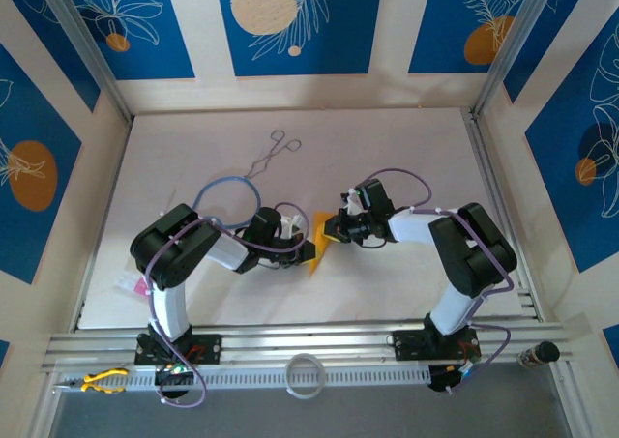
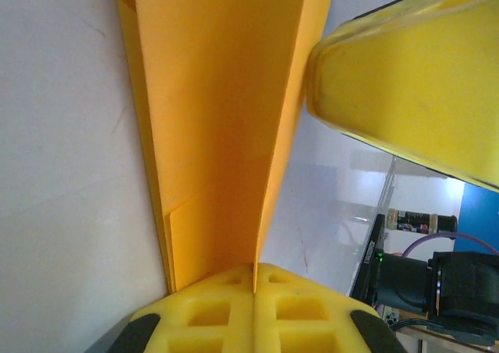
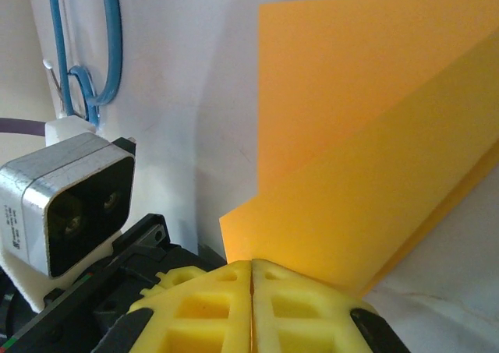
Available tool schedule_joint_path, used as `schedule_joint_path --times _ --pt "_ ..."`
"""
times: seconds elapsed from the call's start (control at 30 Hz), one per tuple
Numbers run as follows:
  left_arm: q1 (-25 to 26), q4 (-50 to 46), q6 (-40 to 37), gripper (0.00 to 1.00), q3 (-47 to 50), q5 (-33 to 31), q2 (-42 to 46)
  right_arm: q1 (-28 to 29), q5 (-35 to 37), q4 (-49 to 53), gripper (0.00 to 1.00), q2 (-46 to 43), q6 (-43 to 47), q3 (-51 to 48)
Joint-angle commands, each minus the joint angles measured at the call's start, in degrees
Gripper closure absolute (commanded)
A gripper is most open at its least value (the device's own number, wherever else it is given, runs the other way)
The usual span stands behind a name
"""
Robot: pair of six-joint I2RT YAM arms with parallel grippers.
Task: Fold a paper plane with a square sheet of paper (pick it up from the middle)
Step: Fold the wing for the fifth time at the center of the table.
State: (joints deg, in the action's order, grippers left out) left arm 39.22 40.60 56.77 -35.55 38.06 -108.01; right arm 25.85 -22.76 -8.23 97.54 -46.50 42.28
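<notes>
The paper plane [image 1: 318, 248] is found near the middle of the white counter [image 1: 406, 148], between the two arms. Beyond the plane, toward the far wall, metal forceps [image 1: 274, 155] are laid well apart from it, and a blue cable [image 1: 224, 189] is looped to its far left. A small pink slip [image 1: 141, 285] is seen well to the plane's left, at the counter's edge. Nearer than the plane, on the rail, yellow pliers [image 1: 102, 380] and a white ring [image 1: 306, 375] are set.

The left pincer [image 2: 253, 273] is closed fully, its pads pressed together on the plane's folded edge. The right pincer [image 3: 251, 269] is likewise clamped on the plane from the opposite side. One yellow finger [image 2: 405, 80] of the right pincer is seen just beside the plane's fold.
</notes>
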Motion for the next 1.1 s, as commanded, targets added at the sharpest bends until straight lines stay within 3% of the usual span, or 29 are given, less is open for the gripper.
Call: schedule_joint_path --times 0.0,0.63,0.77,1.07 --pt "-0.78 -8.16 0.08 1.0 0.74 -2.74 -0.12 -0.44 -2.37 -1.67 0.92 1.91 1.15 -0.32" --pt "-0.81 -15.28 -2.85 1.0 0.0 -4.85 1.59 -1.15 -1.89 -2.18 0.91 7.57 0.64 0.77" --pt "-0.74 -16.71 -4.07 0.88 0.28 -4.89 3.11 -1.06 -1.51 -1.36 0.91 7.79 0.27 0.98" --pt "-0.02 -25.24 -9.54 0.84 -1.53 -1.45 6.92 -0.88 -1.26 -0.37 0.9 7.94 -0.6 1.66"
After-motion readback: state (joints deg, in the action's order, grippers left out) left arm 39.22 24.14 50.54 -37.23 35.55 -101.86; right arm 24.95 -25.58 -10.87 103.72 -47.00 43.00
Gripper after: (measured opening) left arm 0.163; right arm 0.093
